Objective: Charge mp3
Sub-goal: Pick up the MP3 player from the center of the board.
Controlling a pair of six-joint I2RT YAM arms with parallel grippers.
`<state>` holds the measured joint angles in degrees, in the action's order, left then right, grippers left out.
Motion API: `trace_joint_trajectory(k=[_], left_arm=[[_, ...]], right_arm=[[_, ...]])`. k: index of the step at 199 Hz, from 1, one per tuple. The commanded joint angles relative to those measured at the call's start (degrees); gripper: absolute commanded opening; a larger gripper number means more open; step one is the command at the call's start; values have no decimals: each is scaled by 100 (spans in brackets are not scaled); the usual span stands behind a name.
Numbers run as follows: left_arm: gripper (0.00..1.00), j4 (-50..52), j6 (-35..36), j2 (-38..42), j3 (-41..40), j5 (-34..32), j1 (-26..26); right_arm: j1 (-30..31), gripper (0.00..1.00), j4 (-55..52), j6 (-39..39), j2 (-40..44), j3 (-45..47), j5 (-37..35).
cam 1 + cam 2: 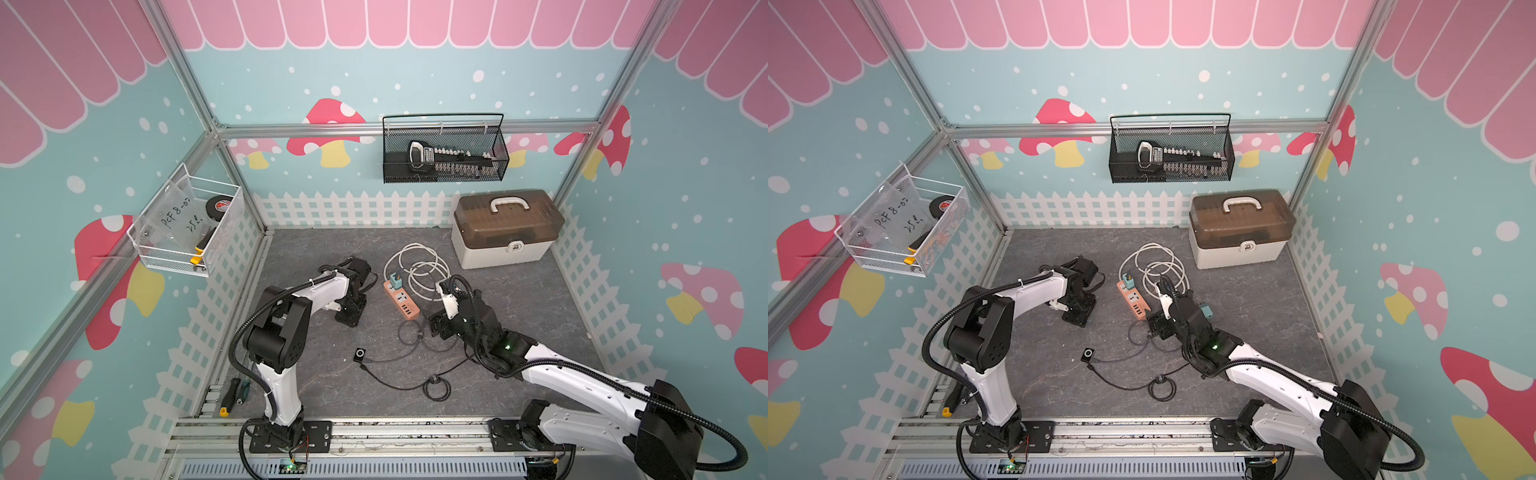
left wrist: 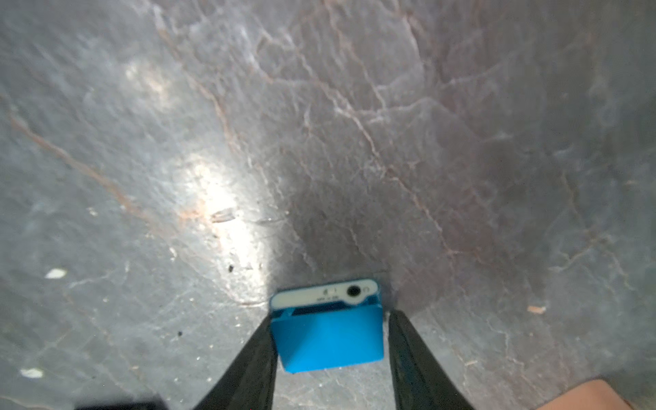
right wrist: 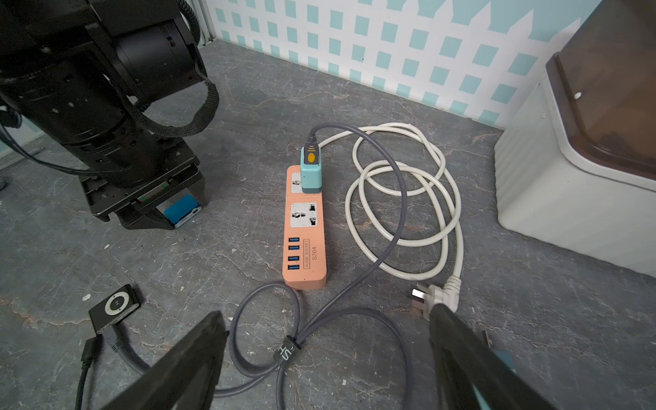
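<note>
Mp3 players show twice. The blue mp3 player [image 2: 326,333] lies flat on the gray bench [image 2: 461,142], right between the fingertips of the left pincer [image 2: 330,316]. The jaws stand partly open astride it: one finger [image 2: 248,365] is against its side, and a thin strip of bench shows between the other finger and the casing. The black mp3 player [image 3: 114,304] lies apart, nearer the front, with the end of the gray cable [image 3: 397,198] at its edge. I cannot tell whether that end is plugged in. The cable runs back to a teal charger [image 3: 311,174] seated in the orange power strip [image 3: 305,262], which lies just beside the left pincer. The strip's white cord [image 3: 447,213] is coiled next to it, with its plug [image 3: 436,298] loose on the bench. The right pincer [image 3: 326,312] hangs wide open and empty above a loop of the gray cable. At the back stands a cream toolbox [image 1: 505,245] with its brown lid shut, its contents unclear. A black mesh basket [image 1: 444,174] on the rear wall holds a long black-and-white tool. A white wire basket [image 1: 149,257] on the left wall holds a roll of black tape [image 1: 220,205], a clear bag with handwriting [image 1: 174,224] and a yellow-and-black tool [image 1: 201,247].
</note>
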<state>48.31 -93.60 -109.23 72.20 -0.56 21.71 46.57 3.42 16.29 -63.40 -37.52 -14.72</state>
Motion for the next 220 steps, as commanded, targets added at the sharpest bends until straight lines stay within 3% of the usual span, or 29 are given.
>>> trace_joint_trajectory(k=[1,30,73,108,124,155,220], left_arm=[[48,-50,32,-213,-35,39,-27],[47,-50,146,-218,-49,64,-31],[37,-45,279,-205,-134,90,-32],[20,-58,432,-202,-154,116,-32],[0,-126,524,-178,-174,164,-27],[0,-511,721,-32,-358,398,-19],[0,-553,1335,691,-607,698,-18]], right_arm=[[45,87,10,-91,-48,-75,42],[41,87,-6,-91,-59,-78,55],[46,86,-8,-87,-98,-89,93],[53,86,-26,-83,-240,-143,251],[60,86,-17,-99,-359,-199,475],[213,85,-34,-229,-725,-352,1028],[770,80,-146,-318,-1590,-796,1368]])
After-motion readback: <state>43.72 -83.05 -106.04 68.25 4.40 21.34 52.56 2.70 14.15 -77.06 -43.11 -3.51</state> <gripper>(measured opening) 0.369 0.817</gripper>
